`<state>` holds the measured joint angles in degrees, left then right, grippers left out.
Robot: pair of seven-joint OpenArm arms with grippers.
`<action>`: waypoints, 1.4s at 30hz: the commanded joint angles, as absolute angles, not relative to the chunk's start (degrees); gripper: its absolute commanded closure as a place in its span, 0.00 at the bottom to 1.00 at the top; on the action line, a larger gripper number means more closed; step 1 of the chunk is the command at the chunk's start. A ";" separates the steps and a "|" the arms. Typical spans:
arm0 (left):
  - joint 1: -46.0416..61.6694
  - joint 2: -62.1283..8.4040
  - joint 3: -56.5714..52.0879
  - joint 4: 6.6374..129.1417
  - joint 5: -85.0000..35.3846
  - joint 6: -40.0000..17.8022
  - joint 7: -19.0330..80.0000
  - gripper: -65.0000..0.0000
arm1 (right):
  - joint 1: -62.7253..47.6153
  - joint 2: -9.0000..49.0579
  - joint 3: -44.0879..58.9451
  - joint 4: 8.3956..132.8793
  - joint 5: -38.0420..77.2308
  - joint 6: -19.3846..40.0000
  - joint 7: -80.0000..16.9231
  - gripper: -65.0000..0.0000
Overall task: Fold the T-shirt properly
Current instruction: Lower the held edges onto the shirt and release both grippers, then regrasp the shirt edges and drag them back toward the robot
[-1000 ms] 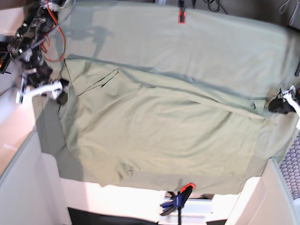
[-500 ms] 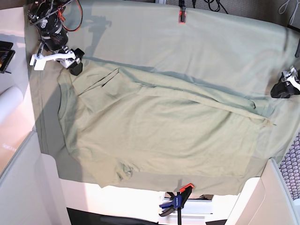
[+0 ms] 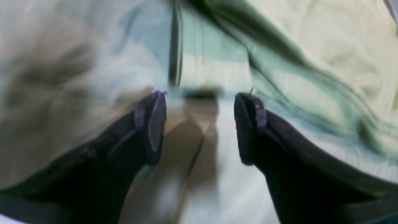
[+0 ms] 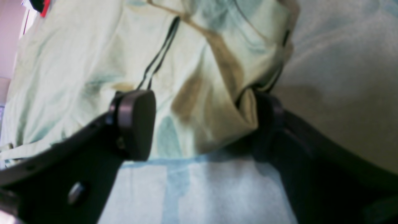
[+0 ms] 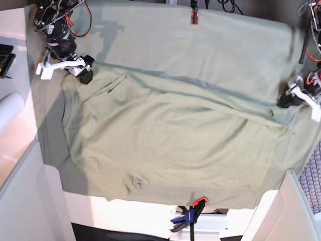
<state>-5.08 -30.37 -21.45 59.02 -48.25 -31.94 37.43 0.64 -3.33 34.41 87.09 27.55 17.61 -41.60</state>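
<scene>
While both arms (image 5: 60, 37) hover at T-shirt (image 5: 170, 140) corners, jaws gape empty.

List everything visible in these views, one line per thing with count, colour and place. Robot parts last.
T-shirt: one, pale sage green, spread flat across the middle of the table, partly folded over itself.
Tablecloth: one, slightly greyer green, under the T-shirt, covering the table.
Far clamp: one, red and black, at the middle of the table's far edge.
Near clamp: one, blue, black and orange, at the near edge.
White roll: one, white, off the cloth on the base view's left.
Right gripper: one, black fingers on a white mount, open, at the T-shirt's far corner on the base view's left.
Left gripper: one, black and white, open, at the T-shirt's edge on the base view's right.
</scene>
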 commanded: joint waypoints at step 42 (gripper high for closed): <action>-1.48 -41.30 -15.66 58.15 -60.58 -40.00 46.63 1.00 | -5.19 4.34 34.37 94.76 33.71 19.77 -48.34 1.00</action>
